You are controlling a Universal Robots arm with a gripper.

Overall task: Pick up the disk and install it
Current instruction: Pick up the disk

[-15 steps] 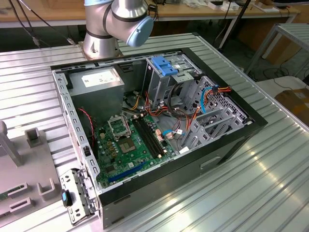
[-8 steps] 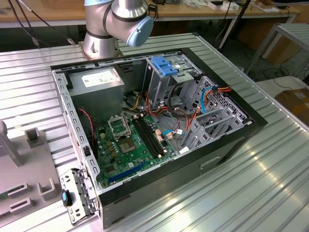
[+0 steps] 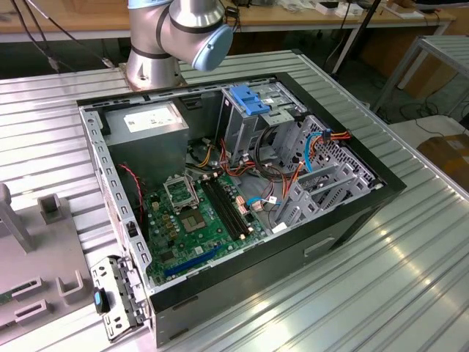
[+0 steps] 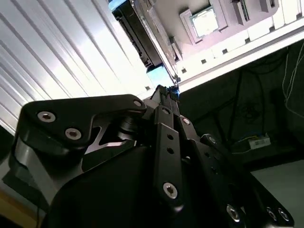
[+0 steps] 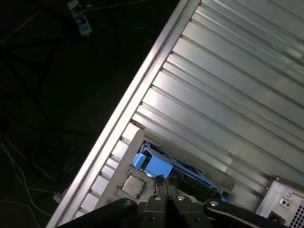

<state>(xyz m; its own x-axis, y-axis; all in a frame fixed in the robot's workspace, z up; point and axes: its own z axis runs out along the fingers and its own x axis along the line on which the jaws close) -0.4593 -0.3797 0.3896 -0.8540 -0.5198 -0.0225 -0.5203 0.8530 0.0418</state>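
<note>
End effector (image 5: 165, 181) closed, jaws together, tips at the blue frame of the disk (image 5: 153, 165); can't tell if it pinches the frame. Disk lies on a grey tray (image 5: 124, 167) near the ribbed surface (image 5: 228, 85) edge, beside a chip (image 5: 132, 185). Open case (image 3: 242, 183) sits on the surface in the exterior view.

My arm (image 3: 172, 26) stands at about eleven o'clock in the exterior view. I see fat, rounded joint housings of brushed silver-grey metal, one closed by a pale blue round cap (image 3: 212, 45), above a flared silver base (image 3: 150, 72). In both wrist views the claw (image 4: 164, 90) (image 5: 164, 179) is matte black throughout, built of flat, round-cornered link plates and long narrow bars. Bright silver screws (image 4: 46, 115) dot its pivots, and one chamfered plate edge catches the light as paler grey.
</note>
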